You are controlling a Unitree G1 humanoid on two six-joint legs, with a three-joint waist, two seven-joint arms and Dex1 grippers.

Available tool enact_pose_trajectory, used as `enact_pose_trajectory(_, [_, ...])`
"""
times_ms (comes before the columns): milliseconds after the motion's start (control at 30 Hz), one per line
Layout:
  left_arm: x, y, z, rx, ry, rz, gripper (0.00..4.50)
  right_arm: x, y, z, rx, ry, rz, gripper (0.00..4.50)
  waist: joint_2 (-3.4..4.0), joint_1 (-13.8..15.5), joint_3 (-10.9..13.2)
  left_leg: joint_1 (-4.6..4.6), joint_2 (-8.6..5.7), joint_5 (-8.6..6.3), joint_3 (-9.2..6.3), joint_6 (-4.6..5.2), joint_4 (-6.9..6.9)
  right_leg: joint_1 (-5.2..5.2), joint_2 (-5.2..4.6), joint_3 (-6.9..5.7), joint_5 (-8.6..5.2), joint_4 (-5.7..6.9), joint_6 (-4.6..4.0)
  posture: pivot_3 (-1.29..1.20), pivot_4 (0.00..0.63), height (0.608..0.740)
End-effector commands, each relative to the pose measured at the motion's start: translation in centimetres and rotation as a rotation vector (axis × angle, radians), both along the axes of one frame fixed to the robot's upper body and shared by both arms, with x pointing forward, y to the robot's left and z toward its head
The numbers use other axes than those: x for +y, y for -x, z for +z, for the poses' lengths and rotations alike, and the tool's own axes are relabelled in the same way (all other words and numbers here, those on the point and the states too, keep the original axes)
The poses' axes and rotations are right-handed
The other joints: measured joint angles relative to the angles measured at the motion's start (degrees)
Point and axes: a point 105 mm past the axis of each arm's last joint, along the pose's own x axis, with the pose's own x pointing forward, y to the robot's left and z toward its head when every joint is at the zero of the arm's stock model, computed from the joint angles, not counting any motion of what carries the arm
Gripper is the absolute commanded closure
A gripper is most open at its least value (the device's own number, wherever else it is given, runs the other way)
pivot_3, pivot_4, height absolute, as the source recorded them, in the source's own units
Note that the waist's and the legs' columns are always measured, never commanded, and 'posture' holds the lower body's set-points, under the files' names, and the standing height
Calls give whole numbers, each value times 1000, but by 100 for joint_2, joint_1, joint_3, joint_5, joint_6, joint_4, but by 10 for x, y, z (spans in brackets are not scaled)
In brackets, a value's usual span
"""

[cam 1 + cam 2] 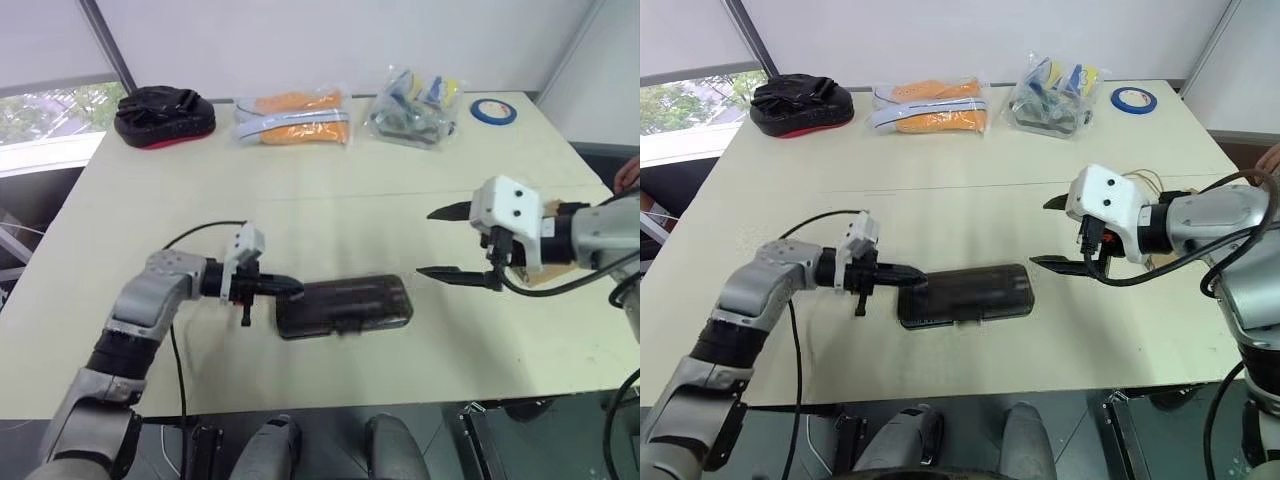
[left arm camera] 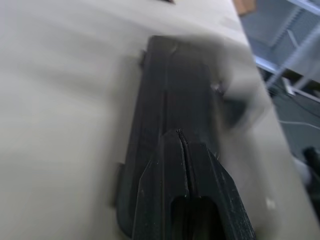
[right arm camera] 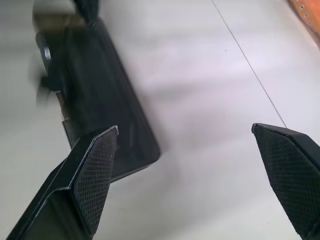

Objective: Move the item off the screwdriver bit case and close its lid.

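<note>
From the left eye view, the flat dark grey plastic screwdriver bit case [image 1: 343, 306] lies near the front edge of the pale worktop [image 1: 330, 215], its smoky translucent lid [image 1: 350, 298] lying down flat over the tray. The left tool [image 1: 287, 286], fingers pressed together, moves with its tip above the case's left end. The right tool [image 1: 447, 241] hangs well apart to the right, fingers spread wide and holding nothing. A scrap of brown kraft paper bag [image 1: 547, 272] peeks from behind the right arm, clear of the case.

The right eye view matches: nothing lies on the case, and the lid looks shut.

The left wrist view looks along the closed fingers [image 2: 187, 195] onto the case's top.

The right wrist view shows two spread pads [image 3: 95, 180] above bare worktop beside the case.

Both steps appear done; whether the latch has caught cannot be told.
</note>
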Motion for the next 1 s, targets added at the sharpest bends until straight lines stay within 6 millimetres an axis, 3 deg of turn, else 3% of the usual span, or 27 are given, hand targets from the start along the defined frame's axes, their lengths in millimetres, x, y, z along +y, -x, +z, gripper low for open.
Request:
enact_pose_trajectory(33, [-5,4,-10,-14,-41,-28,4500,12,4,8,-20,-44,47,42,0,2,0,0,0,0,0,0,0,0,0,0,0,0,0,0,150,740])
enact_pose_trajectory(133, [-8,3,-16,-17,-43,-21,4500,22,9,4,24,-96,85,42,0,9,0,0,0,0,0,0,1,0,-1,0,0,-1,0,0,150,740])
enact_pose_trajectory(333, [-18,-8,-4,-14,9,-3,4500,40,17,-2,146,-217,147,42,-1,13,1,0,0,0,-1,0,2,3,-1,0,0,-2,0,0,150,740])
enact_pose_trajectory(567, [-5,11,-55,24,-197,-89,4500,51,20,-38,276,-232,176,42,0,5,-1,2,0,-1,-1,2,0,4,-1,-1,0,-3,0,0,150,740])
enact_pose_trajectory(667, [3,9,-61,16,-241,-81,4500,53,19,-53,299,-205,181,42,10,7,-8,13,0,-2,1,3,-1,15,-1,-1,0,-5,0,0,150,740])
enact_pose_trajectory(867, [1,-18,-31,-30,-150,5,4500,58,23,-50,341,-235,222,42,11,7,-9,25,0,-2,0,5,0,26,0,-1,0,-4,0,0,150,740])
enact_pose_trajectory(967, [-4,-34,-4,-53,-60,52,4500,61,26,-50,382,-257,243,42,7,12,-6,24,-1,-2,0,5,3,28,0,-1,0,-4,0,0,150,740])
enact_pose_trajectory(1000, [-7,-40,7,-65,-30,64,4500,63,27,-51,401,-271,249,273,5,7,-5,23,-1,-2,-3,5,3,27,1,-4,0,-4,0,0,150,740])
